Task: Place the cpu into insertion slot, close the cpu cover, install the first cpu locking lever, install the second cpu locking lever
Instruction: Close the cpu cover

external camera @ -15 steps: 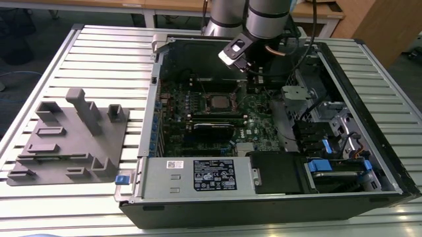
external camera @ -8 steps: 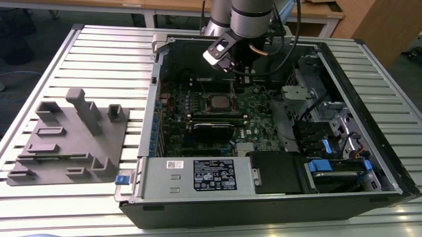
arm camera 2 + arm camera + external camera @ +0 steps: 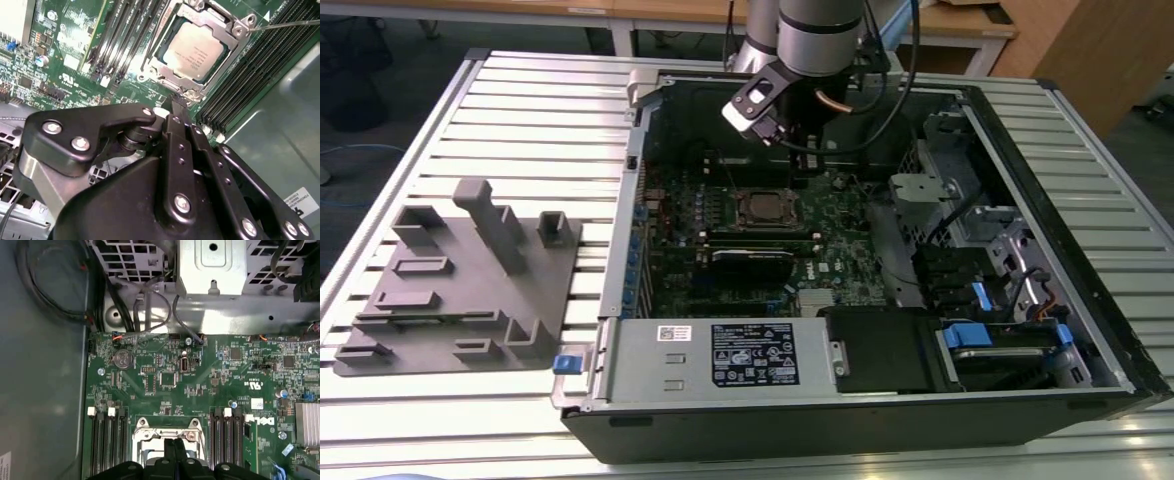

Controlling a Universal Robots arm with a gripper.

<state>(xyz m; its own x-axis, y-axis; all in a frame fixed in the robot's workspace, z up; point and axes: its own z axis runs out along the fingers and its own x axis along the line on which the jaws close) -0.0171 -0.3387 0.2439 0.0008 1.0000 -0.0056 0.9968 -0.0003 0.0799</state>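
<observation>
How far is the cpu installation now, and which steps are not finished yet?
Done, it seems: the cpu sits in the insertion slot, and the cpu cover lies flat over it. In hand: nothing; the gripper is shut and empty, hovering near the socket. Left: the levers. One thin locking lever juts out from the cover's corner, apparently unlatched; the other I cannot judge.

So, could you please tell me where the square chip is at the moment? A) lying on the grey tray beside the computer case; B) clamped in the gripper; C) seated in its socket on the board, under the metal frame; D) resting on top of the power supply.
C: in the second wrist view the chip lies flat on the board with the metal frame closed around its edges, its top showing through the frame's window.
</observation>
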